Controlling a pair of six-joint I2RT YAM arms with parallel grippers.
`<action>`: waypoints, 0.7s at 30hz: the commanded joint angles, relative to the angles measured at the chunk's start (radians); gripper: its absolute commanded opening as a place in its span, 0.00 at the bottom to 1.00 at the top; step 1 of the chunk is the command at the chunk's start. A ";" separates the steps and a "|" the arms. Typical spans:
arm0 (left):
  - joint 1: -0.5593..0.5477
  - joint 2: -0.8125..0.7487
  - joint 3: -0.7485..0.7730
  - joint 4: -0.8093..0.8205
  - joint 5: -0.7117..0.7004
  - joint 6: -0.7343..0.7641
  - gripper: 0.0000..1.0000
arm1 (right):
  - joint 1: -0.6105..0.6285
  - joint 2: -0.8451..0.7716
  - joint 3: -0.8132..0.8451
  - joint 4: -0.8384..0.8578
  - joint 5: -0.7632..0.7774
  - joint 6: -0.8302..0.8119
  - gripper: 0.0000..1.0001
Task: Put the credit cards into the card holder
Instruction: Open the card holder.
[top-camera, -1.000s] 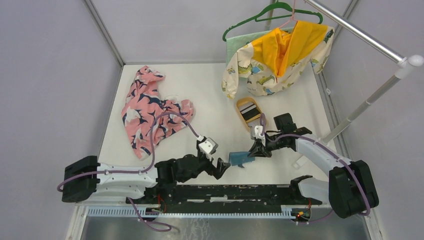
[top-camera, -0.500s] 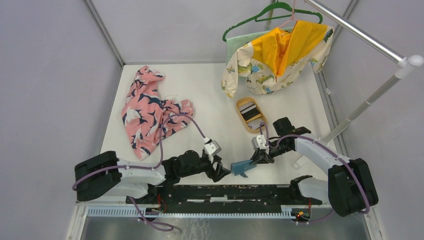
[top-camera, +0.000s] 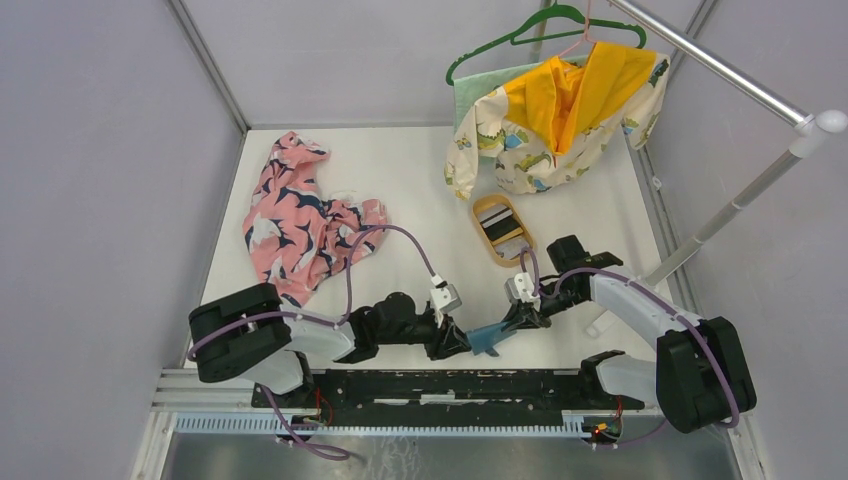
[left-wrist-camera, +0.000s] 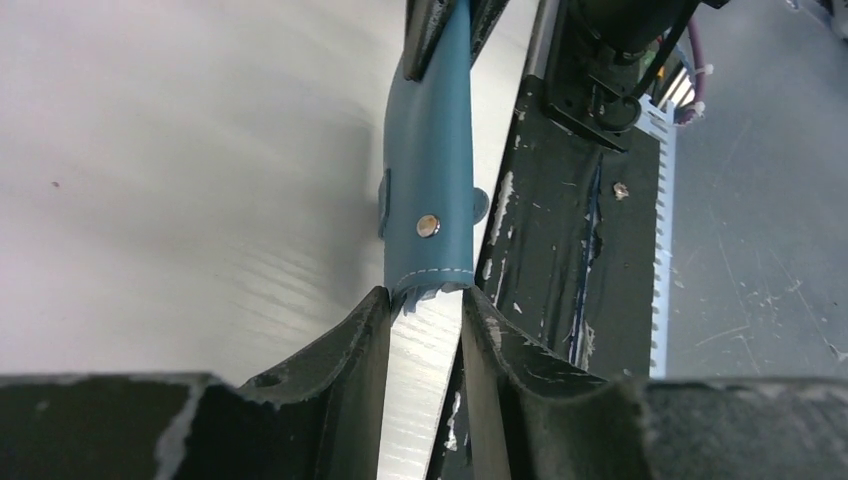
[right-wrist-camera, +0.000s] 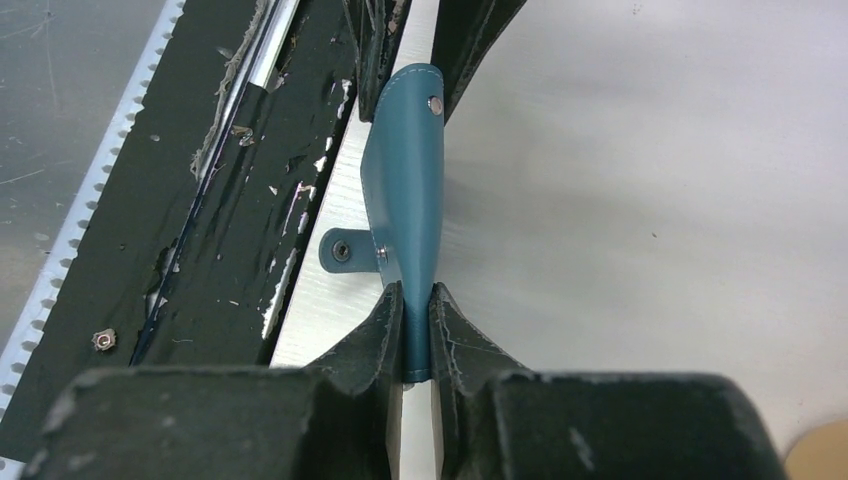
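The two fingers of the right gripper (right-wrist-camera: 417, 300) are pressed tight on one end of the card holder (right-wrist-camera: 405, 150) and hold it on its edge. The fingers of the left gripper (left-wrist-camera: 425, 300) stand on both sides of the other end, just at its stitched edge. Whether they press it cannot be told. The card holder stretches between both grippers over the table (top-camera: 420, 180), near its front edge. The credit cards (top-camera: 503, 232) lie in the wooden tray (top-camera: 480, 212), well apart behind.
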 joint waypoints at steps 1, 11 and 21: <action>0.009 0.030 0.011 0.151 0.071 0.007 0.38 | 0.013 -0.002 0.040 -0.024 -0.093 -0.038 0.15; 0.036 0.115 0.031 0.241 0.147 -0.034 0.02 | 0.017 0.009 0.042 -0.056 -0.097 -0.076 0.16; 0.052 0.061 -0.034 0.282 0.102 -0.051 0.38 | 0.021 0.013 0.044 -0.060 -0.105 -0.078 0.17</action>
